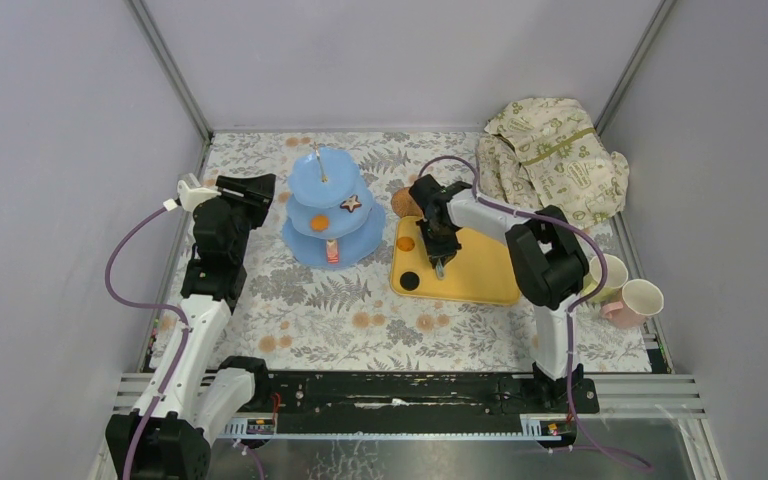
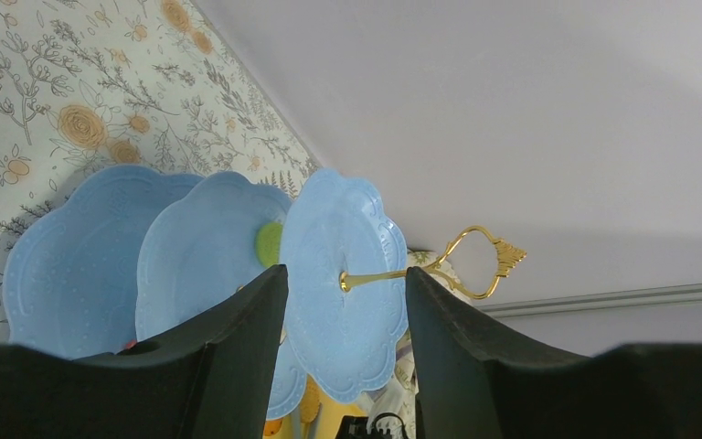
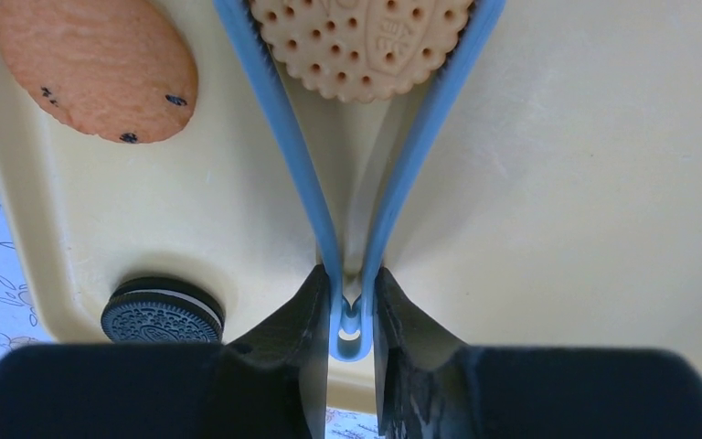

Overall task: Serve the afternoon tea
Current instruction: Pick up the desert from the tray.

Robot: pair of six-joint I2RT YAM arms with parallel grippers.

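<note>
The right pincer (image 3: 349, 288) is closed on the joined end of the blue tongs (image 3: 274, 119). They point straight away, arms either side of the round biscuit (image 3: 361, 41) on the yellow tray (image 3: 558, 183). The blue stand (image 1: 332, 205) is left of the tray.

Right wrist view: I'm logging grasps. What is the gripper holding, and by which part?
The right gripper holds the blue tongs by their looped hinge end; the tong arms flank a tan biscuit.
</note>
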